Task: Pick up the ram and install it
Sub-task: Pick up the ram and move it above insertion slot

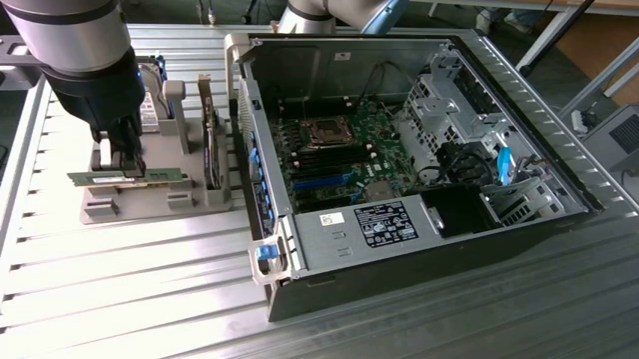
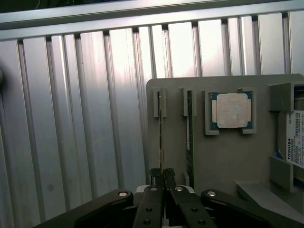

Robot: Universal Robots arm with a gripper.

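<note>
Grips the ram [image 1: 92, 178] with the hand [image 1: 127, 166], fingertips clamped on the two faces of the thin green board near its middle. Reaches down from the upper left of the frame in the exterior view to do so. Finds the ram on the exterior view's left at mid-height, held level in the air, above the front slot of a grey holder [image 1: 150, 206]. From the wrist view, looks straight down the board's top edge: the ram [image 2: 160, 128] as a thin line running from the hand [image 2: 162, 174] to the slot's end post, its far end above the post's walls. Just beside it, in the next slot of the holder [image 2: 223, 166], a twin stick [image 2: 190, 137], untouched; beyond that, a square silver processor [image 2: 232, 110] in its own recess. To the right of the hand in the exterior view, a dark card [image 1: 209, 146] upright in the holder. On the ribbed metal desk [image 1: 120, 262], to the exterior view's right of the holder, an open computer case [image 1: 330, 254] with its motherboard [image 1: 345, 168] exposed.
</note>
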